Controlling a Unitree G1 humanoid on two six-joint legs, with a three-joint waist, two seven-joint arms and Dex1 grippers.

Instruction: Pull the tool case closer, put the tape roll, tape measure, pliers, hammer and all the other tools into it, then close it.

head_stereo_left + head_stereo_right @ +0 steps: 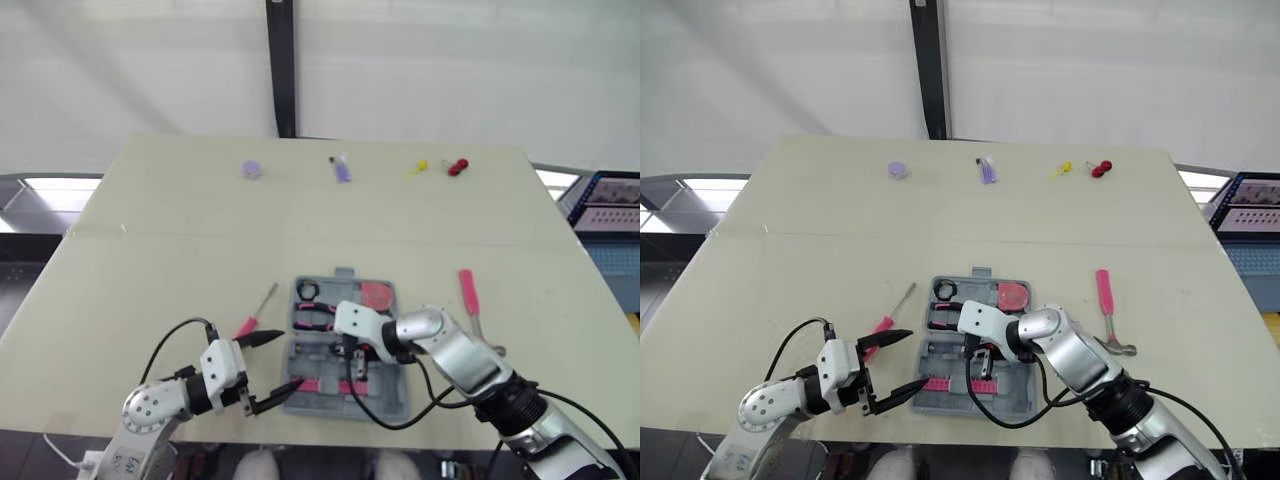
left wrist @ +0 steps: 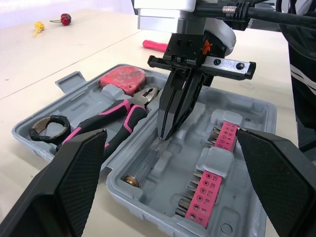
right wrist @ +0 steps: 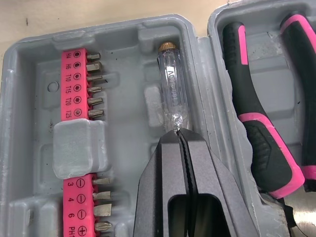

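- While tool case (image 1: 392, 400) lies open and flat at near edge of table (image 1: 150, 250), right gripper (image 3: 178, 132) is down inside it, fingers pressed together with no gap, tips touching end of clear-handled screwdriver (image 3: 169, 81)
- clear-handled screwdriver lies in a slot in near half of case, brass cap pointing away from right gripper, nothing visibly clamped between the fingers
- two pink bit strips (image 2: 217, 148) in same near half, beside the clear screwdriver, bits seated in rows
- far half of case: pliers (image 2: 118, 116) with pink/black handles lying flat, tape roll (image 2: 49, 129) (black ring) at the corner past the handles, pink tape measure (image 2: 123, 79) beside plier jaws
- left gripper (image 1: 272, 368) hovers just left of case near its front corner, fingers spread wide, empty
- its far finger is just beside the handle of pink-handled screwdriver (image 1: 255, 312), touching or not cannot tell
- pink-handled screwdriver on table left of case, outside it, metal shaft angled away toward far side
- hammer (image 1: 1105, 295) on table right of case, outside it, pink handle pointing to far side, metal head nearer, close to right arm
- far edge of table, well apart from case: small purple object (image 1: 252, 169), purple-and-white item (image 1: 342, 168), yellow piece (image 1: 418, 168), red piece (image 1: 458, 166), last two near each other
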